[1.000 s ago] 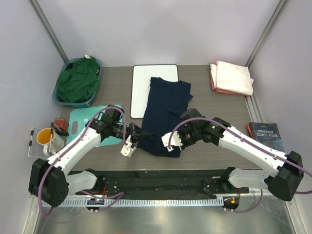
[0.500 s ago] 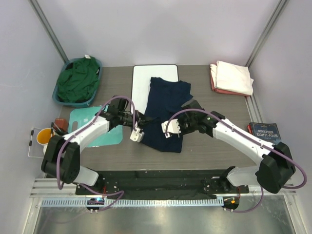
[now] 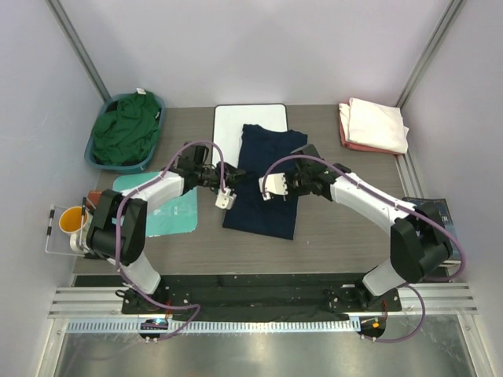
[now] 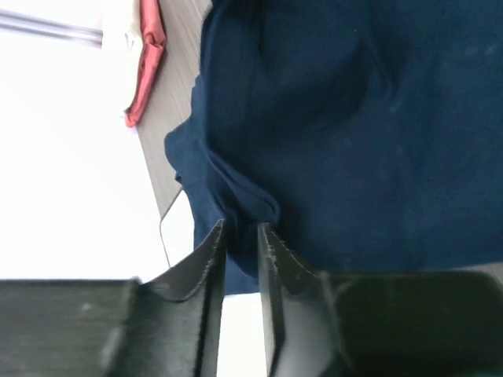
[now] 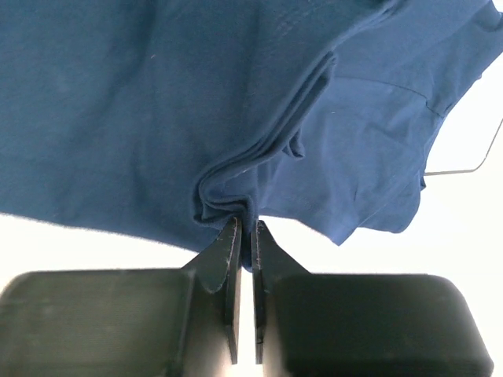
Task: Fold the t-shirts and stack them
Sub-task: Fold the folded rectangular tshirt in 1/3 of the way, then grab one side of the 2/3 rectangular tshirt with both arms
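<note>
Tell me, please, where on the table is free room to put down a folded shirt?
Bare table lies between the navy t-shirt and the folded cream and pink stack, and along the near edge in front of the navy t-shirt. The left side is crowded: basket, teal mat, cup.

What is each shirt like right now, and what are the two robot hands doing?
Blue shirt: spread out, far end on the white board, pinched by the right gripper only.
Green shirt: crumpled, not folded, in the basket.
Cream shirt: folded, lying on the pink shirt.
Pink shirt: folded, under the cream one.
Left gripper: opening, letting go of the blue shirt.
Right gripper: shut on the blue shirt.
</note>
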You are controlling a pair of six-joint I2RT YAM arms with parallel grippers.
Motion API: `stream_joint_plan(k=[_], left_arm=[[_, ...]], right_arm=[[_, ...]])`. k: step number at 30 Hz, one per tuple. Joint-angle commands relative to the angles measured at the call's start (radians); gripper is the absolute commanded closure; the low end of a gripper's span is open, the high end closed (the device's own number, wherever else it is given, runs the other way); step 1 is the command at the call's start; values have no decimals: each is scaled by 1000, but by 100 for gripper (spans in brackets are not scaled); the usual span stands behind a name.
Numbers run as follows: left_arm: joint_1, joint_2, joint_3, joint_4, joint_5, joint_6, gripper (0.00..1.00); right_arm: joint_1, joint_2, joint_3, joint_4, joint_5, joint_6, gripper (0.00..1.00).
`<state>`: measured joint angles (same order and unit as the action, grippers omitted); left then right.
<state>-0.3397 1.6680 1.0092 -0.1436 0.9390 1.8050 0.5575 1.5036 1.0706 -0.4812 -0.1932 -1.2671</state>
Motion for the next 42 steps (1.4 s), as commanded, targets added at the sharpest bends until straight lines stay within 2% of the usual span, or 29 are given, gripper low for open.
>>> stream_joint_plan(k=[1, 4, 5, 6, 7, 8, 11, 12, 13, 15, 16, 17, 18, 19, 20, 21, 22, 23, 24, 26, 29, 42], left_arm=[[13, 41, 38, 58, 27, 31, 74], [13, 47, 25, 128, 9, -7, 70], [11, 47, -15, 192, -6, -39, 67], [11, 45, -49, 414, -38, -178, 62], [11, 56, -85, 553, -55, -249, 54], [11, 61, -136, 745, -71, -313, 53], [19, 41, -167, 849, -109, -378, 52], [24, 26, -170, 840, -109, -403, 51], [25, 4, -176, 823, -100, -410, 52], [34, -89, -176, 603, -68, -351, 54], [39, -131, -163, 485, -15, -244, 55], [48, -193, -147, 177, 9, -143, 57], [50, -221, -133, 32, 33, -60, 58], [51, -243, -121, -85, 64, 80, 58], [53, -269, -118, -314, 73, 168, 59], [56, -274, -119, -415, 87, 251, 60], [57, -274, -124, -510, 86, 443, 60], [57, -266, -129, -668, 84, 529, 60], [59, -243, -135, -721, 78, 610, 60], [59, -212, -159, -781, 75, 764, 60], [56, -163, -173, -766, 104, 807, 60], [31, -71, -185, -627, 83, 774, 61]], right_arm=[[-8, 49, 48, 119, 63, 1, 67], [-5, 58, 9, 269, 124, 37, 48], [-2, 55, -36, 332, 188, 47, 45], [2, 52, -53, 422, 227, 55, 44], [10, 49, -67, 446, 248, 52, 42], [12, 34, -90, 469, 262, 57, 42], [19, -6, -87, 488, 242, 81, 37], [19, -22, -74, 392, 160, 96, 38], [19, -35, -57, 330, 114, 113, 38], [39, -60, -15, 154, 22, 120, 38], [41, -69, 6, 77, -32, 109, 39], [51, -80, 8, -36, -66, 109, 39], [55, -94, 12, -107, -156, 97, 39], [62, -101, 6, -167, -178, 81, 39], [77, -111, -10, -209, -187, 110, 39], [102, -134, -26, -232, -207, 109, 39], [120, -146, -75, -232, -221, 118, 39], [134, -157, -102, -214, -226, 138, 39], [165, -175, -127, -208, -230, 144, 39], [191, -184, -199, -144, -213, 175, 39], [219, -174, -242, -64, -193, 230, 39], [242, -171, -373, 124, -104, 304, 40]])
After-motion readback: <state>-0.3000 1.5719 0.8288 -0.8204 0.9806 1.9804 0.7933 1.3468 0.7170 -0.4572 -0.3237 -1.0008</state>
